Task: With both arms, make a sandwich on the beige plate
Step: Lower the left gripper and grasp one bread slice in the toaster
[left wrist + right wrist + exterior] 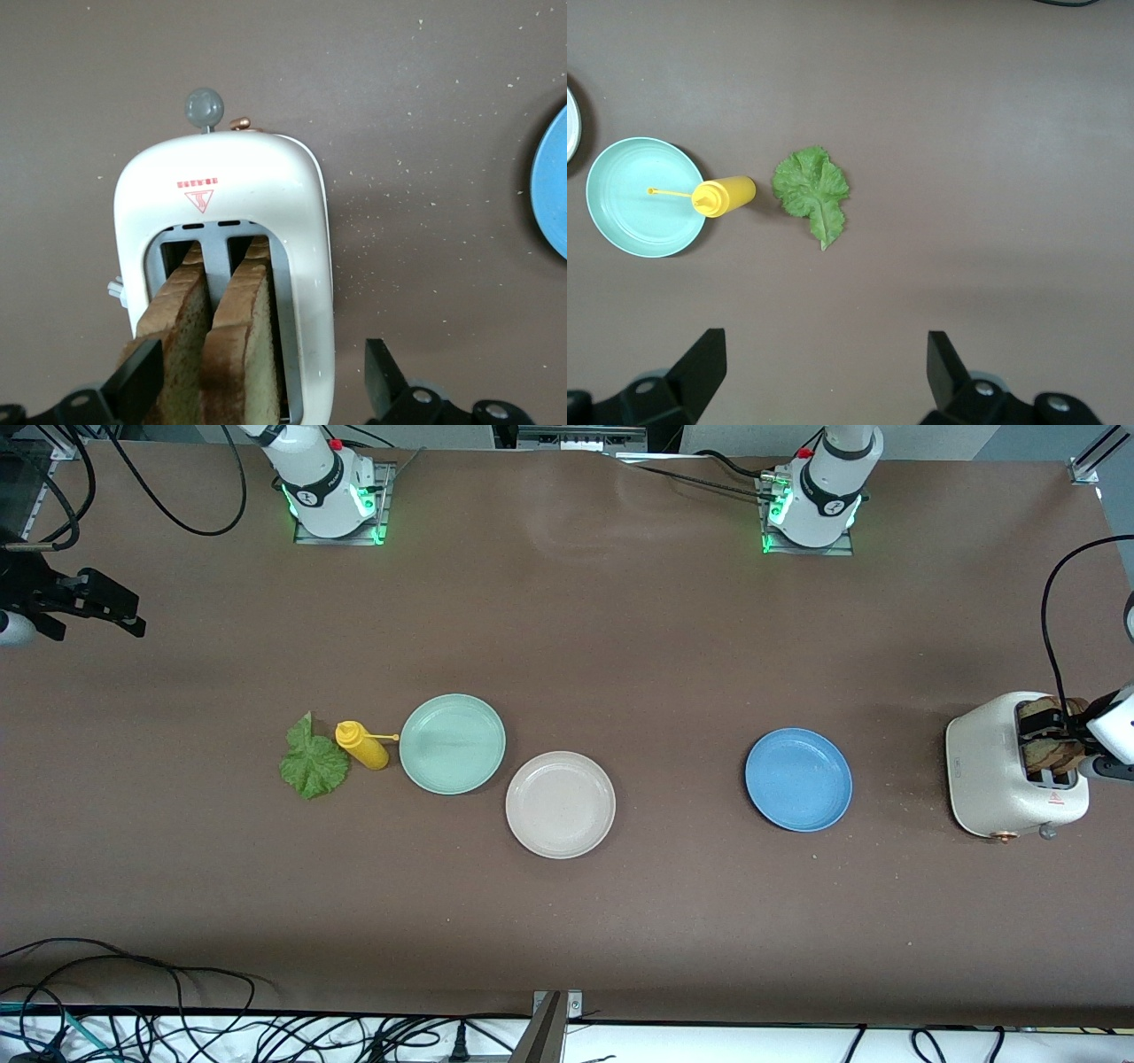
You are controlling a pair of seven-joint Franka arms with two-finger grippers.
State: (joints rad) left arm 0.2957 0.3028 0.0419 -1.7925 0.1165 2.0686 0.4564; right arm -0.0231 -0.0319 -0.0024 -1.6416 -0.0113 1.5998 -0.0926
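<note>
From my remote station I see a long brown table [567,921], with cables trailing along the edge nearest the front camera and the two arm bases bolted along the edge farthest from it.

A white toaster [1010,771] stands at the left arm's end of the table with two brown bread slices [217,345] upright in its slots, side by side. The left gripper [261,385] hangs over the toaster, its black fingers [137,385] spread wide, one on each side of the slices; I cannot tell whether they touch the bread.

Three plates lie across the middle. The beige plate [560,804] sits bare near the table's centre, nothing on it. The mint-green plate [452,743] lies just beside it, a little farther from the front camera and toward the right arm's end. The blue plate [798,779] lies well apart, toward the toaster.

A yellow squeeze bottle [361,745] stands upright just beside the green plate, its thin nozzle reaching over that plate's rim. The green lettuce leaf [312,762] lies flat on the table beside the bottle, toward the right arm's end.

The right gripper [824,372] waits with its fingers wide apart, high over bare table near the leaf, holding nothing.
</note>
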